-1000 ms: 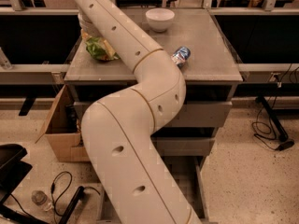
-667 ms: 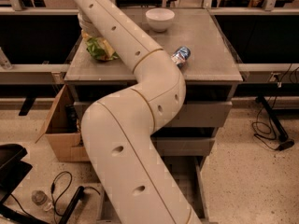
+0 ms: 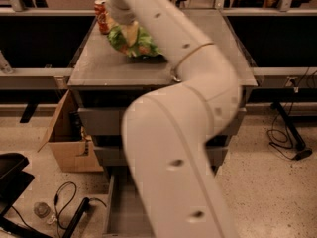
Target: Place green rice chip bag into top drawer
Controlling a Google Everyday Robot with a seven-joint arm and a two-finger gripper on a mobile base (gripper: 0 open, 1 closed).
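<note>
The green rice chip bag is a crumpled lime-green foil bag just above the grey cabinet top, left of middle. My gripper comes down from the arm's wrist at the top of the view and sits right on the upper left of the bag, in contact with it. My thick white arm fills the middle and right of the view and hides the right part of the cabinet top. The top drawer front under the countertop looks partly open.
A red soda can stands at the back left of the cabinet top, just behind the bag. The lowest drawer is pulled out. An open cardboard box stands on the floor at the left, with cables and a bottle nearby.
The view is the same, but my arm has swung across it. The bag with the gripper is now lifted, nearer the middle. The white bowl and blue can no longer show.
</note>
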